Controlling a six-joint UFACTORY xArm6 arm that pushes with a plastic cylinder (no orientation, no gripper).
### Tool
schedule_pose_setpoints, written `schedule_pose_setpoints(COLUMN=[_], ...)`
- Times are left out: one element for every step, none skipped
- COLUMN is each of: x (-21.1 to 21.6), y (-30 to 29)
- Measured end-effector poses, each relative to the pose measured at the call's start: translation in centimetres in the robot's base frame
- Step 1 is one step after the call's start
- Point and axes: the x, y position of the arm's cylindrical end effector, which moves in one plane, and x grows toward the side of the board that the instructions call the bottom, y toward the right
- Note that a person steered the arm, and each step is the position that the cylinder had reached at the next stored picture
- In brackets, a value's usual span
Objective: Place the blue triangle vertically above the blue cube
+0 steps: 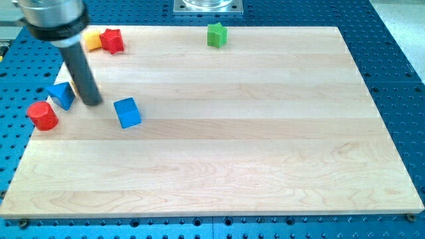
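Our arm carried no hand, only a dark rod, so nothing could be said of it being apart or together; my tip (pixel 92 101) was moving over the wooden counter (pixel 226 159) at the view's left. Nearest to the view's bottom, we saw the red cylinder (pixel 42 115) by the left edge and the blue cube (pixel 127 112), apart from the tip on its right. The blue triangle (pixel 62 95) lay just beside the tip, on its left. Farther up stood the yellow block (pixel 92 40) touching the red star (pixel 112 40), and the green star (pixel 216 34) near the top edge.
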Motion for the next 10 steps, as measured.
schedule_pose_setpoints(x=[-2.5,-6.6,-7.9,-4.0,0.1,1.6,-1.1,-0.4,3.1,9.5], y=[-1.8,-1.8,-2.0,-5.1,-6.7,0.7,8.3,8.2,5.7,7.7])
